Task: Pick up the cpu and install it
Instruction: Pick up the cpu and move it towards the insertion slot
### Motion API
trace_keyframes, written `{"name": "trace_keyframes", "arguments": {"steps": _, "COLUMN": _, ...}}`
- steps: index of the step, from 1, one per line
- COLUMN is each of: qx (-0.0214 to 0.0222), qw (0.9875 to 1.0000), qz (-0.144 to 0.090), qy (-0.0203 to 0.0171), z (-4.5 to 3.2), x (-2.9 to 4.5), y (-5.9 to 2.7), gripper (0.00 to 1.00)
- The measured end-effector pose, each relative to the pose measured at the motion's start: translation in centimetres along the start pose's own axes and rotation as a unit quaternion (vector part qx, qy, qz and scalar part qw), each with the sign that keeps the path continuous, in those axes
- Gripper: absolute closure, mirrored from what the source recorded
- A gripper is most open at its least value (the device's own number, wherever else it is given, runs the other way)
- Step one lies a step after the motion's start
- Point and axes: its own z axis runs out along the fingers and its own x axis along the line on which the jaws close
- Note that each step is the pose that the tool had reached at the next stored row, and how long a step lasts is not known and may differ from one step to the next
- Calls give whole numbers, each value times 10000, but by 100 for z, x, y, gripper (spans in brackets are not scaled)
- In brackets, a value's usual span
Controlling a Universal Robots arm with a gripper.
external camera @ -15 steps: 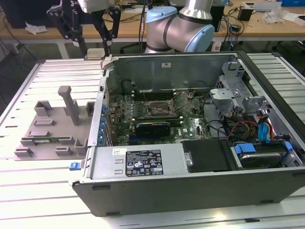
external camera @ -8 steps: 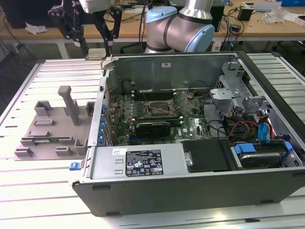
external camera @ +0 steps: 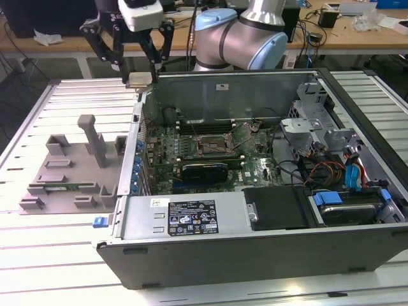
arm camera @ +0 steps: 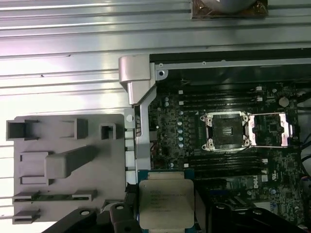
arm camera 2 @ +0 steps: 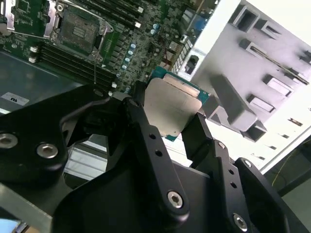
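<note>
We are clamping the gripper [external camera: 140,69] on the cpu [external camera: 139,80], pinching its edges so its metal top is lying level. It is hanging at the upper left of the exterior view, over the edge of the case [external camera: 268,255], between the tray [external camera: 64,172] and the socket [external camera: 213,146], whose frame is standing open, we judge, to receive it.

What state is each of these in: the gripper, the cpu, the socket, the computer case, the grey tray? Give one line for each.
gripper: shut on the cpu.
cpu: held in the air, metal top up, not yet installed.
socket: open, empty, metal frame swung aside.
computer case: on its side, panel off.
grey tray: lying flat beside the case.
</note>
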Motion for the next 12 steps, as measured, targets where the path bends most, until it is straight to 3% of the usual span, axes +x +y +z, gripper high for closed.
{"name": "trace_keyframes", "arguments": {"steps": 3, "qx": 1, "qw": 10000, "qz": 1, "qy": 1, "z": 53, "x": -134, "y": 26, "gripper": 45}}
{"name": "trace_keyframes", "arguments": {"steps": 5, "qx": 1, "qw": 10000, "qz": 0, "qy": 1, "z": 108, "x": -271, "y": 41, "gripper": 45}}
{"name": "trace_keyframes", "arguments": {"steps": 10, "qx": 6, "qw": 10000, "qz": 0, "qy": 1, "z": 221, "x": -523, "y": 60, "gripper": 45}}
{"name": "trace_keyframes", "arguments": {"steps": 12, "qx": 7, "qw": 10000, "qz": 0, "qy": 0, "z": 263, "x": -600, "y": 66, "gripper": 45}}
